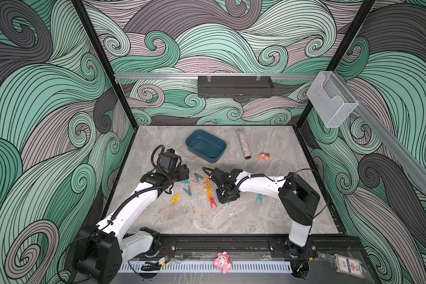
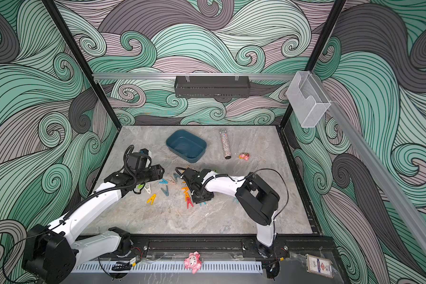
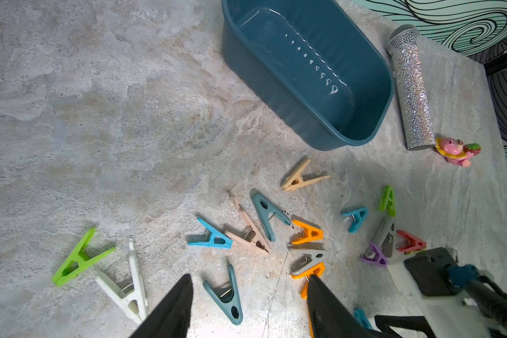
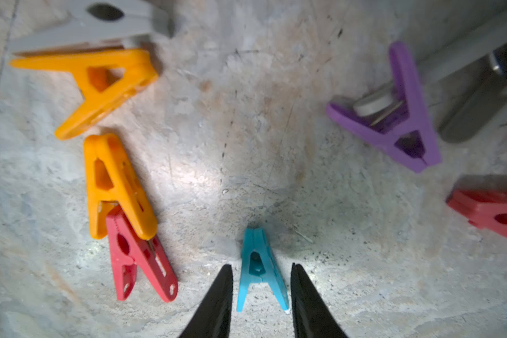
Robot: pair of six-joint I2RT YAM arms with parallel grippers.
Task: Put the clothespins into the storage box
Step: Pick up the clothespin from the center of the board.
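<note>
In both top views the storage box (image 1: 205,146) sits toward the table's (image 1: 231,218) back, and the clothespins (image 1: 208,189) lie scattered nearer, between the arms.

Left wrist: left gripper (image 3: 250,277), jaws wide, slate-teal pin (image 3: 226,295) lying between them.

Right wrist: right gripper (image 4: 261,265), jaws narrow, flanking the bright teal pin (image 4: 258,275), slim gaps either side.

— How are your arms set?
— My left arm (image 1: 135,204), white shells and black joints, reaches forward. Its black left gripper (image 3: 250,278) is spread wide.
— And the other?
— My matching white-and-black right arm (image 1: 261,185) folds inward, wrist bent. My black right gripper (image 4: 261,265) points downward, fingers narrowly apart.
</note>
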